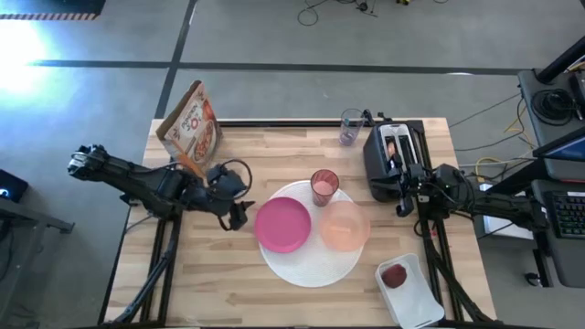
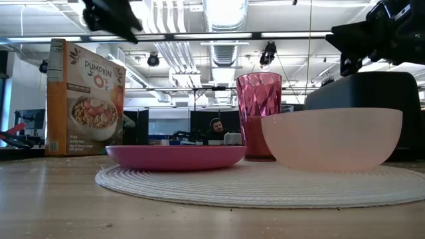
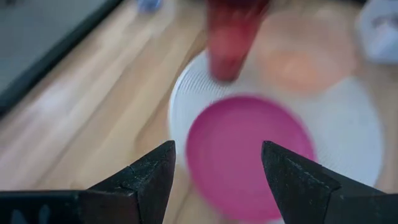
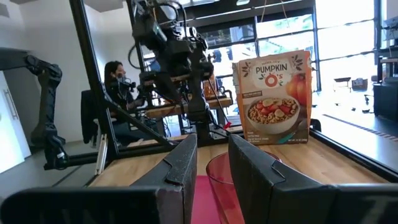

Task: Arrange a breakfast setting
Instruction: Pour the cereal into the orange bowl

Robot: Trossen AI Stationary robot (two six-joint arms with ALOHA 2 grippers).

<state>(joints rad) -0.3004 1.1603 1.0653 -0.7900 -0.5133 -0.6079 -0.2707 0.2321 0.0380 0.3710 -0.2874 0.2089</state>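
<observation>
A black toaster (image 1: 391, 157) stands at the table's (image 1: 210, 283) far right edge, a clear glass (image 1: 351, 126) beside it, the cereal box (image 1: 191, 126) at the far left corner. Mid-table, the white disc (image 1: 311, 265) carries a flat magenta plate (image 1: 282, 224), an empty peach bowl (image 1: 345, 226) and a faceted pink tumbler (image 1: 324, 186). A white tray (image 1: 416, 294) near the right front corner holds a small red fruit (image 1: 394, 275). The left gripper (image 3: 217, 168) hangs spread over the plate's left rim, holding nothing; the right gripper (image 4: 211, 163), narrowly parted, waits by the toaster.

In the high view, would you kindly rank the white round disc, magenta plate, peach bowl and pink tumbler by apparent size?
Largest to smallest:
1. White round disc
2. Magenta plate
3. Peach bowl, only slightly smaller than the plate
4. Pink tumbler
</observation>
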